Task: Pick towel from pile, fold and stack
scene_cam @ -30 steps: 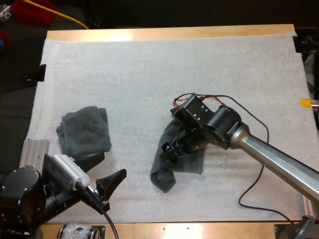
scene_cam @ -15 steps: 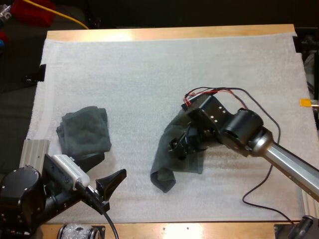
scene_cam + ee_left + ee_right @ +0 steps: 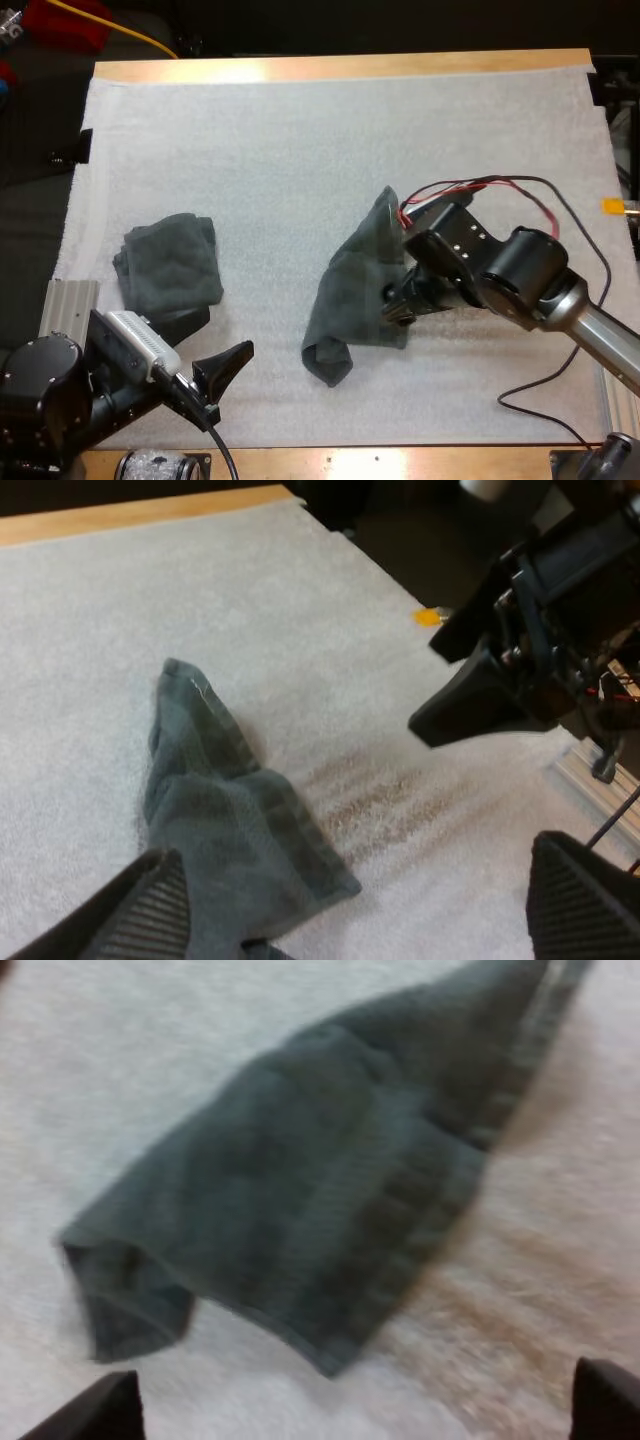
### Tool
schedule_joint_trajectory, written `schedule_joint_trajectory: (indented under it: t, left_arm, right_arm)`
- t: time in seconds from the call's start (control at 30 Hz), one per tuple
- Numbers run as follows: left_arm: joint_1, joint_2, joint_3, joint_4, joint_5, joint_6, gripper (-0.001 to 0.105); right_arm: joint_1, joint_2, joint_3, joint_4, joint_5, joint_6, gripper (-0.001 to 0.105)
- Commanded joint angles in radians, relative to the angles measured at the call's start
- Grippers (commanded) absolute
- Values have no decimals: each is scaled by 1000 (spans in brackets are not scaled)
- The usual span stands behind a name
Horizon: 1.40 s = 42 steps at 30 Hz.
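As right end effector point(image 3: 350, 1408) gapes, towel point(image 3: 330, 1200) — ahead.

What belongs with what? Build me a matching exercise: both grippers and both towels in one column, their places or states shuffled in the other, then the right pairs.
Column one:
1. left gripper
2. right gripper
3. left towel
4. middle towel

Column two:
a. spread loose at the middle of the mat, near end rolled
b. open, beside the middle towel's right edge
c. folded compactly near the mat's left side
d. open, over the mat's near edge, touching no towel

Pairs: 1-d, 2-b, 3-c, 4-a
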<state>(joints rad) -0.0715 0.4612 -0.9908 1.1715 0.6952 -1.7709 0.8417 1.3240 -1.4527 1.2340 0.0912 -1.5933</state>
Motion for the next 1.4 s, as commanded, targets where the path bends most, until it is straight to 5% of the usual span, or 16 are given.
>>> schedule_joint_trajectory:
  t: [0.0, 0.37, 0.63, 0.97, 1.37]
  left_arm:
    - [-4, 2, -6, 7, 11, -4, 69]
    - [-4, 2, -6, 33, 11, -4, 69]
    - [-4, 2, -6, 39, 13, -4, 69]
    - [-4, 2, -6, 42, 13, -4, 69]
    - [-4, 2, -6, 42, 13, -4, 69]
  right_arm:
    - [1, -18, 6, 19, 26, 3, 81]
    - [-1, -55, 235, -132, 56, 136, 81]
    - [-22, -55, 376, -288, -80, 299, 81]
    - [-182, -55, 536, -566, -397, 501, 81]
    - [-188, -55, 783, -967, -521, 769, 81]
